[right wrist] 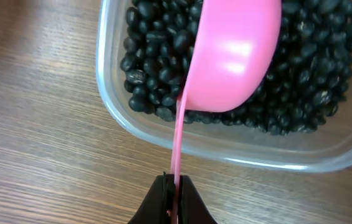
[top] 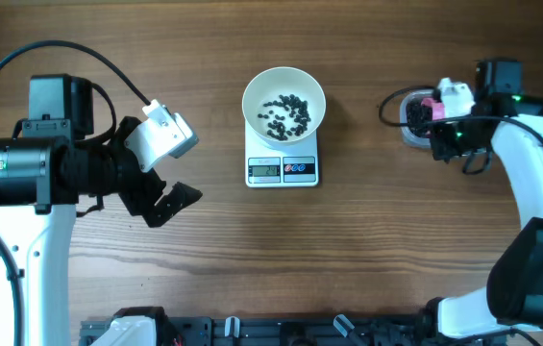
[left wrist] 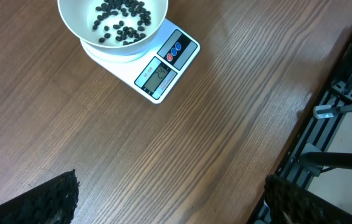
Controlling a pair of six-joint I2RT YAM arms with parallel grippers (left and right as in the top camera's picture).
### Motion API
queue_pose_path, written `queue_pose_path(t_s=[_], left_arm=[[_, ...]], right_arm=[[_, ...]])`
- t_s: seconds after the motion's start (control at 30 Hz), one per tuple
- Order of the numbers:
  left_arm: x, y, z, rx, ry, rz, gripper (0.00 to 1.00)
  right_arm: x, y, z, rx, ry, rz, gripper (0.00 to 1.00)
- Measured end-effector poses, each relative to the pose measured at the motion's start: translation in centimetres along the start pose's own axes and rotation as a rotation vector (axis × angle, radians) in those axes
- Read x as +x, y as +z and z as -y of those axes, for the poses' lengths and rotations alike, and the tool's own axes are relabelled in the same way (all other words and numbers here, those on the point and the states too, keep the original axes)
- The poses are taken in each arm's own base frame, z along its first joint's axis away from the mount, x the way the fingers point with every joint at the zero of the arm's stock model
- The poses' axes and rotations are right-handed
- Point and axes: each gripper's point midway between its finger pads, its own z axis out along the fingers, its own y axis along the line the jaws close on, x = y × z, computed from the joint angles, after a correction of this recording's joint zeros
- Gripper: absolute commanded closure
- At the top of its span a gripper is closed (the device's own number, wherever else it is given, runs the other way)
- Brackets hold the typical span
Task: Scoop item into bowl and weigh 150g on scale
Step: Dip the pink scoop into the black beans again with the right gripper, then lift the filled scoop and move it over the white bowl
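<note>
**Surroundings.** One wooden table [top: 367, 250] is noted, with a black rail [top: 281, 332] along its near edge. In the overhead view the tub is largely covered by the right arm and its wrist camera.

**Count.** One scale [top: 283, 170], one white bowl [top: 285, 77], one clear plastic tub [right wrist: 238, 158] and one pink scoop [right wrist: 235, 56] are recorded. One display and three round buttons are seen on the scale.

**Containers.** The bowl is seated on the scale; a thin scatter of black beans [top: 285, 113], a few dozen at most, is held in it. The tub is packed with beans [right wrist: 157, 56] beyond counting. The scoop's cup is set over them; its contents cannot be seen.

**Grippers.** The right gripper [right wrist: 174, 199] is clamped narrowly on the scoop's thin handle. The left gripper [left wrist: 171, 186] is spread wide above bare table, left of the scale, with nothing held.
</note>
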Motion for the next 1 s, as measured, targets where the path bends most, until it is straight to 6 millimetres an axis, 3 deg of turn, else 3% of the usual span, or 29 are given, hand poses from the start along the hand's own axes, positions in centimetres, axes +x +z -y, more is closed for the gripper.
queue_pose_path(t_s=[0.7,1.0], left_arm=[[0.0,0.0,0.0,0.000,0.000,0.000,0.00],[0.0,0.0,0.0,0.000,0.000,0.000,0.00]], right_arm=[[0.2,-2.7,3.6,-0.314,0.387,0.187,0.96],[-1.0,-4.4,1.6,-0.501,0.406,0.263,0.96]])
